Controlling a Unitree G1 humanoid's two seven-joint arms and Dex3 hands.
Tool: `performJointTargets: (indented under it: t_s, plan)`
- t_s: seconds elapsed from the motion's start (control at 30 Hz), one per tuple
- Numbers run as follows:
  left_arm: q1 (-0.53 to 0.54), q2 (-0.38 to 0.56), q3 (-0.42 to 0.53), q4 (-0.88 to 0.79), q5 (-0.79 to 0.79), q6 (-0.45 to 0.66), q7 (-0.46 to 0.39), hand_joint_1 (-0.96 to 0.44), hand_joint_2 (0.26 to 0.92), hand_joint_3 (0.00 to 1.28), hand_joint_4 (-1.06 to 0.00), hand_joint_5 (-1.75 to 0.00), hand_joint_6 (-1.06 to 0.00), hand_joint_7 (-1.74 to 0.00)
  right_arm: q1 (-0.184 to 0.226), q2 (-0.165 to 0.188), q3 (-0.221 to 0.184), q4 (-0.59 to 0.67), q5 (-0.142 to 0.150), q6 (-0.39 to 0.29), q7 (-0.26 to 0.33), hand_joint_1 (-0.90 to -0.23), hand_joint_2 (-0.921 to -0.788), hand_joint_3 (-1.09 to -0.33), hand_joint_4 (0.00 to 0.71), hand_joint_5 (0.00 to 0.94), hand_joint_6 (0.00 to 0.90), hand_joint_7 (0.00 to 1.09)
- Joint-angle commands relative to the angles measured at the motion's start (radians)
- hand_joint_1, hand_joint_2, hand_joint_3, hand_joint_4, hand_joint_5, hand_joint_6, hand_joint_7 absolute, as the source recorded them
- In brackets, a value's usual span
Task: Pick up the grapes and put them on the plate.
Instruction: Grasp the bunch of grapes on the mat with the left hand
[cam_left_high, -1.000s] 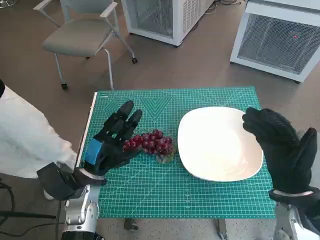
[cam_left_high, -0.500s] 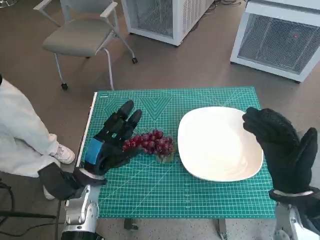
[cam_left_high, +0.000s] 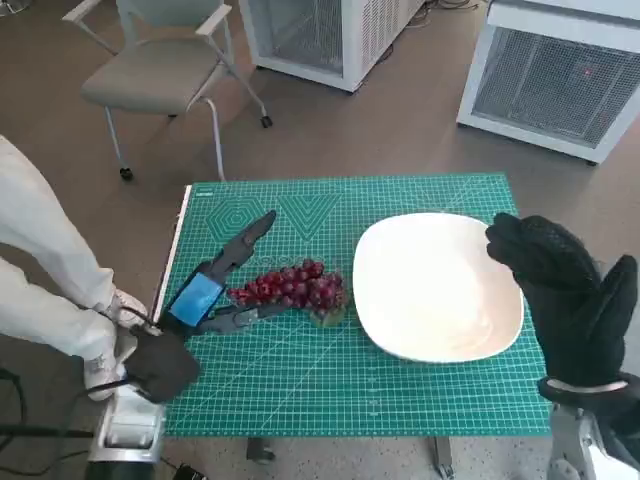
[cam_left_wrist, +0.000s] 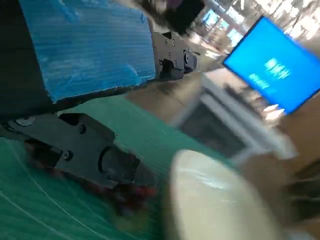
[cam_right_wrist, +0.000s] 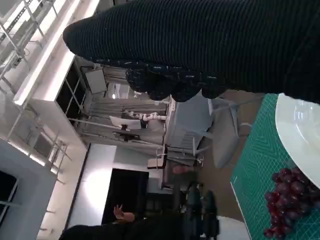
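above the green mat (cam_left_high: 330, 390), the left hand (cam_left_high: 205, 297) hovers, fingers spread near the grapes' (cam_left_high: 290, 288) left end, gripping nothing. soft, loose fruit: cup underneath. further right, plate (cam_left_high: 400, 325); right hand (cam_left_high: 560, 290) empty, fingers loosely curled.

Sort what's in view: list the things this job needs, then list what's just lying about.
Needed for the job:
grapes
plate
left hand
right hand

Just lying about:
green mat
chair
white cabinets
person's trouser legs
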Motion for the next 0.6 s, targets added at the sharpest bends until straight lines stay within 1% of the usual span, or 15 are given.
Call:
performJointTargets:
  t_s: [0.03, 0.33, 0.5, 0.6]
  plan:
    - [0.024, 0.027, -0.055, -0.142, 0.088, 0.092, -0.009, -0.30, 0.737, 0.00, 0.00, 0.00, -0.13, -0.01, 0.011, -0.005, -0.002, 0.016, 0.002, 0.008, 0.007, -0.332, -0.921, -0.619, 0.414, 0.867, 0.222, 1.02]
    - [0.014, 0.031, -0.116, -0.194, 0.096, 0.218, -0.048, -0.30, 0.734, 0.00, 0.00, 0.00, -0.15, -0.02, 0.013, -0.002, 0.001, 0.014, 0.000, 0.005, 0.005, -0.332, -0.921, -0.619, 0.410, 0.866, 0.221, 1.02]
    - [-0.015, 0.026, -0.166, -0.187, 0.142, 0.282, -0.048, -0.28, 0.736, 0.00, 0.00, 0.00, -0.16, -0.02, 0.013, -0.004, 0.000, 0.015, 0.000, 0.004, 0.007, -0.332, -0.921, -0.619, 0.409, 0.867, 0.221, 1.02]
    - [-0.050, 0.017, -0.211, -0.164, 0.195, 0.334, -0.049, -0.27, 0.738, 0.00, 0.00, 0.00, -0.17, -0.02, 0.012, -0.006, -0.002, 0.018, 0.000, 0.003, 0.008, -0.332, -0.921, -0.619, 0.408, 0.867, 0.221, 1.02]
